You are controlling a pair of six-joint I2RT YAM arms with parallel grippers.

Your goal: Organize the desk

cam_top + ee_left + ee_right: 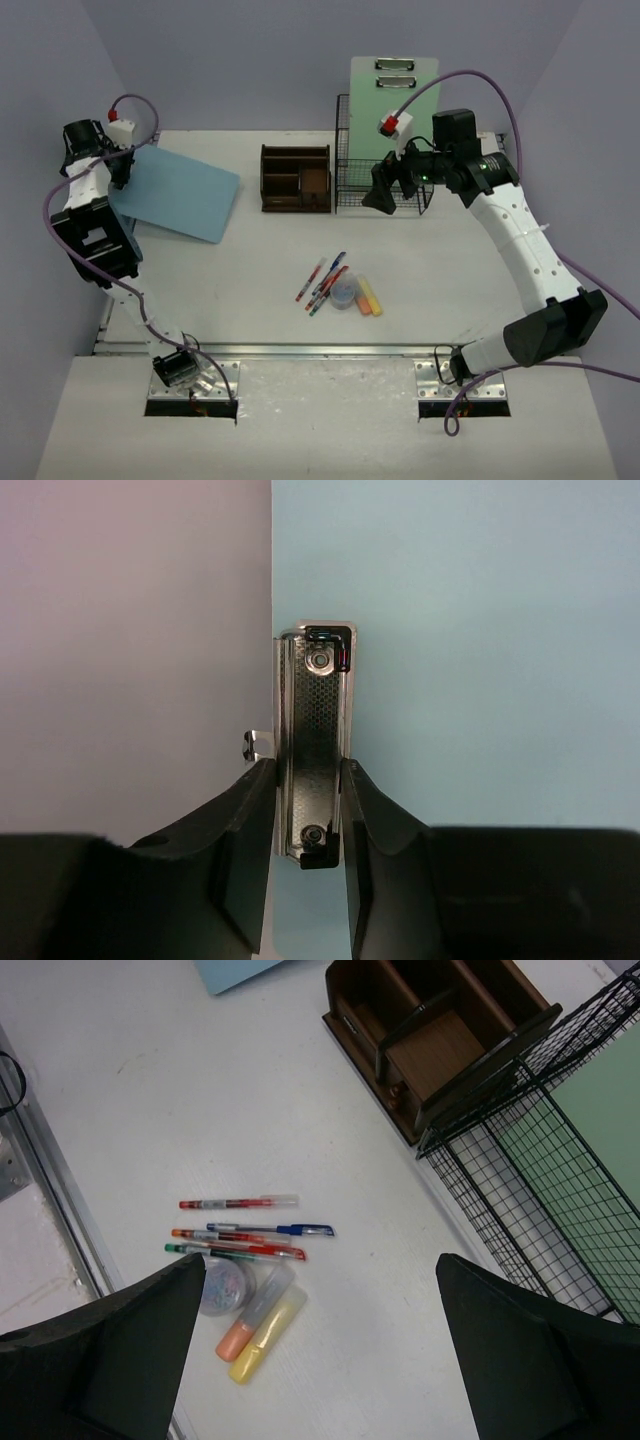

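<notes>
Left gripper [122,168] holds a blue clipboard [180,195] at the far left corner of the white desk [230,290], seen from above. Grey-violet walls [250,60] stand behind and a metal rail [330,350] lines the near edge.

Left wrist: both fingers [245,830] pinch the board's metal clip [315,730].

Right wrist: the right gripper [320,1260] gapes wide and empty, with pens [250,1230] lying mid-desk.
</notes>
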